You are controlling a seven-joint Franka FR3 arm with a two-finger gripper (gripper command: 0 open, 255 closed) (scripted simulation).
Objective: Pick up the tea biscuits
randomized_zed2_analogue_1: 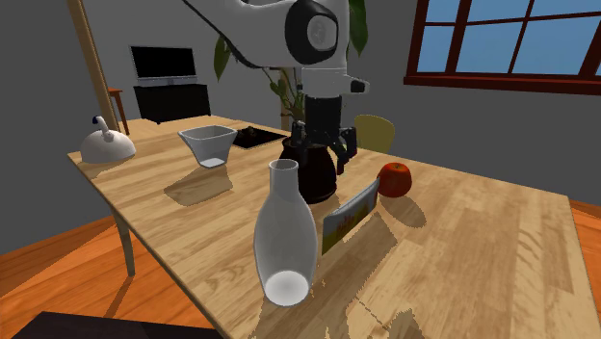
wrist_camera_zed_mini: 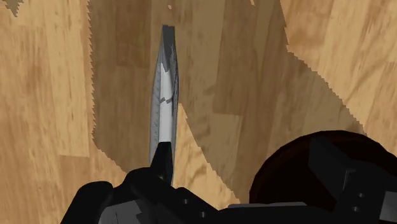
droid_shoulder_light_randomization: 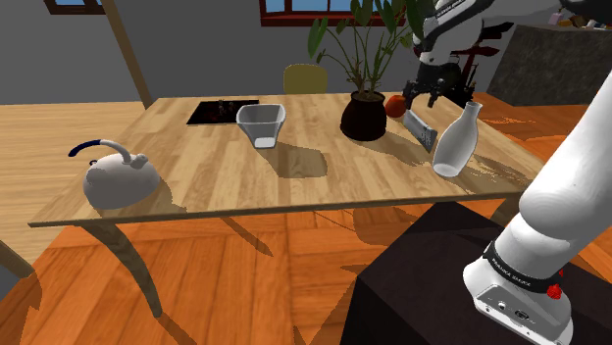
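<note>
wood, gloss and clear ware

the table (droid_shoulder_light_randomization: 294,186) is pale planked wood, matt, its grain plain to see. the floor (droid_shoulder_light_randomization: 245,284), lower left in the shoulder view, is orange wood with more sheen. the bottle (randomized_zed2_analogue_1: 286,236) and the cup (randomized_zed2_analogue_1: 208,144) look clear, like glass. the pot (randomized_zed2_analogue_1: 313,178) is dark and glossy. the kettle (droid_shoulder_light_randomization: 120,179) is smooth white. the biscuit pack (randomized_zed2_analogue_1: 351,214) has a smooth printed face and a silvery edge.

The hand (randomized_zed2_analogue_1: 321,146) hangs over mid-tabletop (randomized_zed2_analogue_1: 462,250), fingers apart, seen against the dark plant pot (randomized_zed2_analogue_1: 310,178). Just beside the pot, the tea biscuits packet (randomized_zed2_analogue_1: 351,215) stands on edge, near a red apple (randomized_zed2_analogue_1: 393,178). A clear bottle (randomized_zed2_analogue_1: 285,241) stands by the near edge.
</note>
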